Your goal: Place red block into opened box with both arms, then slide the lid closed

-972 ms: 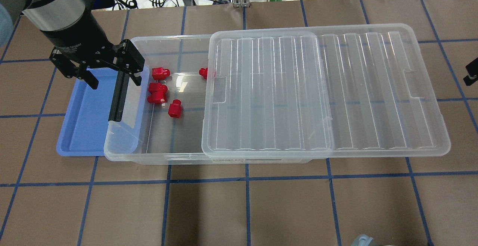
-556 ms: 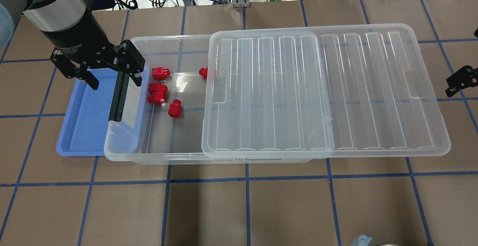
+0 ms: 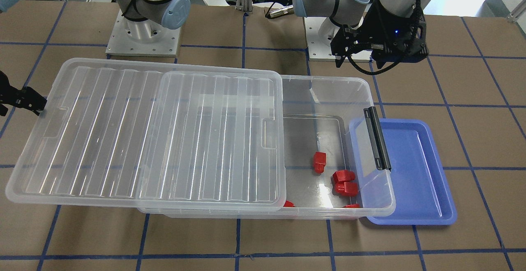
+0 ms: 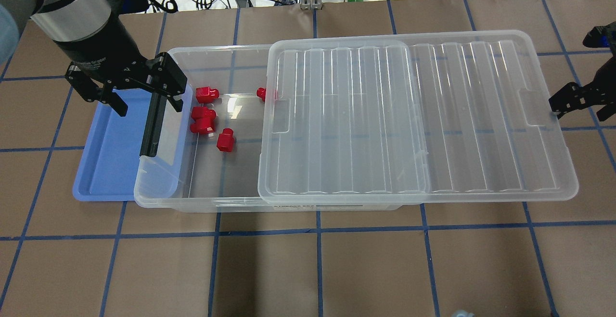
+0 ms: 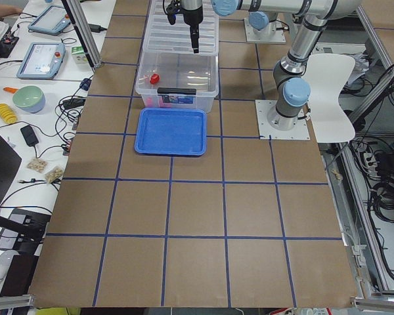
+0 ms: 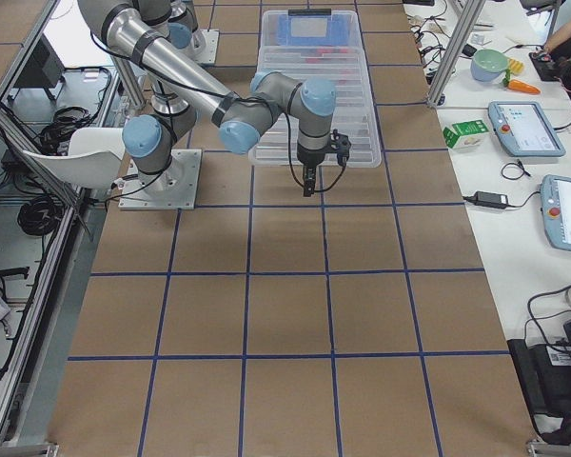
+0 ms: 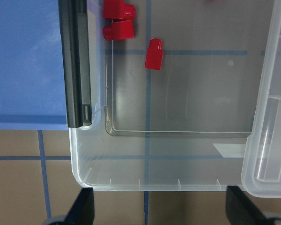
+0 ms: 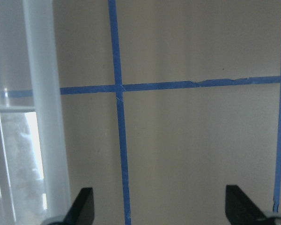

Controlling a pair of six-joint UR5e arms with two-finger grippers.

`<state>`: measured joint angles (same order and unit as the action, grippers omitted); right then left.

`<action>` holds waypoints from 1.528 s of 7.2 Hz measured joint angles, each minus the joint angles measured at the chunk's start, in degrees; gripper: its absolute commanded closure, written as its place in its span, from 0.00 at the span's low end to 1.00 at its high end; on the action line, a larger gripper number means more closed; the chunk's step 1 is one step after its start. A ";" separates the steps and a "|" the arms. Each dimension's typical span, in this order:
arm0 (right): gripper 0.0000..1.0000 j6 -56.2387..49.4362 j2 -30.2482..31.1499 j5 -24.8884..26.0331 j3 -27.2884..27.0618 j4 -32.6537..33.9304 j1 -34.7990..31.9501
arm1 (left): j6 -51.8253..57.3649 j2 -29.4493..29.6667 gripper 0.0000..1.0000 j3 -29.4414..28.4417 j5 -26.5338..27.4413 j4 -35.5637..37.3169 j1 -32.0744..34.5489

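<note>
Loading looks done. Five red blocks (image 4: 225, 140) lie on the floor of the box (image 4: 159, 196), bunched toward its 9 o'clock end in the overhead view, and one is partly under the edge of the lid (image 4: 471, 115). The blue tray (image 4: 106, 163), at 9 o'clock of the box, shows no blocks.

Closing is what remains: the lid sits shifted toward 3 o'clock, overhanging the tabletop (image 4: 337, 269) and leaving the box's 9 o'clock end uncovered.

The left claw (image 4: 147, 107) hovers spread and empty above the black clip bar (image 4: 150, 129). The right claw (image 4: 580, 106), spread with nothing between its fingers, sits just beside the lid's 3 o'clock edge near the notch. It looks placed to push the lid toward 9 o'clock.
</note>
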<state>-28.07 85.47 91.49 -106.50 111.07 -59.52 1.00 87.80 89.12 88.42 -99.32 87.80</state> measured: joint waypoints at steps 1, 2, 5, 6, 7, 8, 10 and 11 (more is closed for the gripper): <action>0.00 0.39 0.06 -0.47 -0.02 0.00 -0.69 | -0.02 -0.01 0.00 0.00 0.00 0.00 0.00; 0.00 0.56 0.09 -1.17 -0.02 -0.03 -1.03 | -0.03 -0.04 0.00 0.00 0.00 0.00 0.00; 0.00 2.52 0.17 -1.73 0.08 0.04 -3.28 | -0.15 -0.08 0.00 0.00 0.00 0.06 0.00; 0.00 4.12 0.17 -1.75 0.19 0.06 -4.69 | -0.23 -0.08 0.00 0.00 0.00 0.08 0.00; 0.00 5.70 0.22 -1.76 0.34 0.05 -6.02 | -0.27 -0.08 0.00 0.01 -0.02 0.08 -0.01; 0.00 7.25 0.27 -1.76 0.46 0.05 -7.43 | -0.29 -0.08 0.00 0.00 -0.04 0.07 -0.05; 0.00 10.52 0.36 -1.76 0.63 0.04 -10.15 | -0.30 -0.08 0.00 0.00 -0.01 0.01 -0.08; 0.00 11.57 0.42 -1.76 0.66 0.05 -11.25 | -0.30 -0.08 0.00 0.00 0.00 0.00 -0.09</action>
<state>-16.50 85.89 89.73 -105.85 111.12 -70.76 0.70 87.72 89.12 88.42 -99.31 87.72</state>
